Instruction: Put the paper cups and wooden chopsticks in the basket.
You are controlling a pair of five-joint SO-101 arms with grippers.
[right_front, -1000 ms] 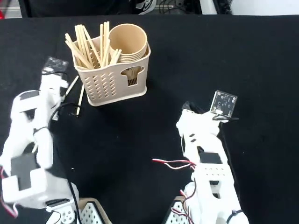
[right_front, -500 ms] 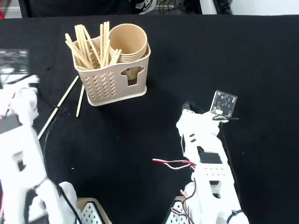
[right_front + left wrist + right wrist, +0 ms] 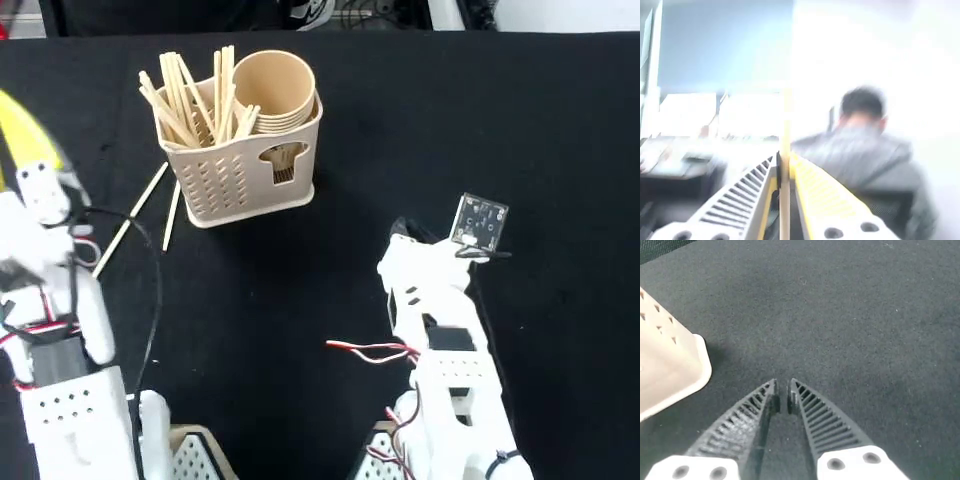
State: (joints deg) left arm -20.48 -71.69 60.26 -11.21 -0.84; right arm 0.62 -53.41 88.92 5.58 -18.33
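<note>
The beige basket (image 3: 245,165) stands at the back of the black table, with stacked paper cups (image 3: 275,85) and several wooden chopsticks (image 3: 190,95) upright in it. Two more chopsticks lie on the cloth to its left, a long one (image 3: 130,218) and a short one (image 3: 172,215). My left gripper (image 3: 12,110) is raised high at the table's left edge, yellow finger uppermost. In the left wrist view it (image 3: 784,167) points out into the room, shut on a thin wooden chopstick (image 3: 785,125). My right gripper (image 3: 782,390) hovers low over bare cloth, shut on nothing, near a basket corner (image 3: 665,365).
The right arm (image 3: 435,300) rests at the front right with red and white wires (image 3: 370,350) beside it. Bare black cloth (image 3: 480,120) lies right of the basket and between the arms. A person shows in the room behind in the left wrist view.
The left arm has lifted off the table beside the loose chopsticks and swung up towards the left edge. The right arm has kept still.
</note>
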